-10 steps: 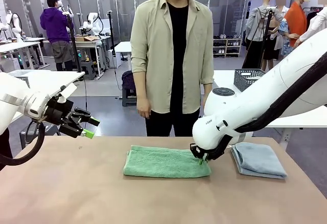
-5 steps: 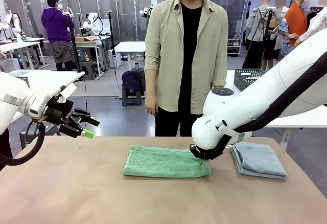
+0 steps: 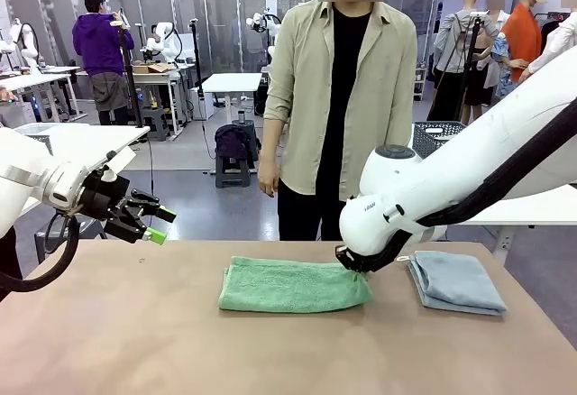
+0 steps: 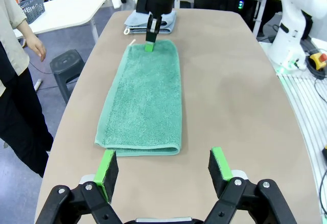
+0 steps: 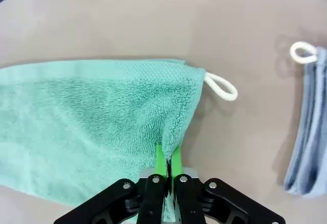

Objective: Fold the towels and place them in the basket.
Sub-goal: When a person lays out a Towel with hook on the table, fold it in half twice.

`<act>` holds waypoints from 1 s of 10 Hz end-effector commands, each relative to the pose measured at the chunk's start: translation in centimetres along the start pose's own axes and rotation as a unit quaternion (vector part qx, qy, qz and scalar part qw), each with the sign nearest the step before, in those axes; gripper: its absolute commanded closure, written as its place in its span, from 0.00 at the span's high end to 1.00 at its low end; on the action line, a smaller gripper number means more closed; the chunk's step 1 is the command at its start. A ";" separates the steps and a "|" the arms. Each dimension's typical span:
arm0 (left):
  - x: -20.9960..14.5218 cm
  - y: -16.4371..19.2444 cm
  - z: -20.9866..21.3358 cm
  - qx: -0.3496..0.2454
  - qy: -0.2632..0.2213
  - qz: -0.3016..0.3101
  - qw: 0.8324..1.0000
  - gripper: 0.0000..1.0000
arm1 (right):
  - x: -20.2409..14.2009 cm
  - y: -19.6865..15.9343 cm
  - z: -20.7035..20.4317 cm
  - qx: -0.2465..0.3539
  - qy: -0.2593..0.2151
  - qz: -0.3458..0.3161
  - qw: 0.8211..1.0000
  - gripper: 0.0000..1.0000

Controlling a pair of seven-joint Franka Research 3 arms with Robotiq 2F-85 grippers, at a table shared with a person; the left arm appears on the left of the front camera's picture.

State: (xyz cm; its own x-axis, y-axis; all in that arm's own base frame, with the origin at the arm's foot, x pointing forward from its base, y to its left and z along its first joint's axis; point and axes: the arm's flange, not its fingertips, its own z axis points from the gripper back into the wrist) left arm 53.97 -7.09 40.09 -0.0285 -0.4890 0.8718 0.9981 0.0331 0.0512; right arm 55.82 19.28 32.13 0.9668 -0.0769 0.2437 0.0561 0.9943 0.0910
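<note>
Presently on the tan, round-cornered bench (image 3: 135, 341): two towels, counted.

Item one: mint green terry towel (image 3: 288, 285), folded into a long strip, lying flat across the middle of the bench. One white cord loop (image 5: 221, 87) hangs from its corner at the end nearest the right arm. That end is pinched up into a small peak.

Item two: light blue-grey terry towel (image 3: 455, 281), folded into a compact stack, lying flat near the bench's right side, close beside the green one but not touching it. One white loop (image 5: 303, 52) shows at its edge in the right wrist view.

Baskets: one dark perforated basket (image 3: 436, 137) stands on a white table behind the bench, beside the person; from this distance it cannot be made out whether anything lies inside it.

Hands, two. Right hand (image 3: 352, 267): black with green pads, closed tight on the raised corner fold of the mint green towel, the cloth gathered between its two fingers (image 5: 161, 158). Left hand (image 3: 155, 225): held above the bench's left edge, well apart from both towels, its two green-padded fingers (image 4: 108, 166) spread wide with nothing between them.

Persons: one, in a beige shirt over black, standing at the far side of the bench, one of their hands (image 3: 267, 182) hanging at the side, touching nothing.
</note>
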 end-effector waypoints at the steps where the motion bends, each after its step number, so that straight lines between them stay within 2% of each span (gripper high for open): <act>1: 0.1 -0.1 0.1 -0.002 -0.005 0.005 1.000 0.90 | 0.5 2.0 3.9 -0.012 -0.019 0.038 0.999 0.00; 5: 0.1 -0.1 0.1 -0.002 -0.005 0.005 1.000 0.90 | 2.5 10.9 7.5 -0.022 -0.023 0.098 0.995 0.00; 8: 0.1 -0.1 0.1 -0.002 -0.005 0.005 1.000 0.90 | 2.4 18.8 6.6 -0.007 -0.021 0.128 0.992 0.00; 10: 0.1 -0.1 0.1 -0.002 -0.005 0.005 1.000 0.90 | 2.1 22.6 4.6 0.004 -0.015 0.136 0.991 0.00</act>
State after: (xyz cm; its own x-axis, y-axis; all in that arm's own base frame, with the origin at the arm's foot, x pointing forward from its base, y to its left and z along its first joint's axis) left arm 53.96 -7.10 40.08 -0.0284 -0.4890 0.8718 0.9982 0.0329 0.0509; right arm 56.53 39.96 39.50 0.9310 0.2199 0.2915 -0.2415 0.9696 0.0398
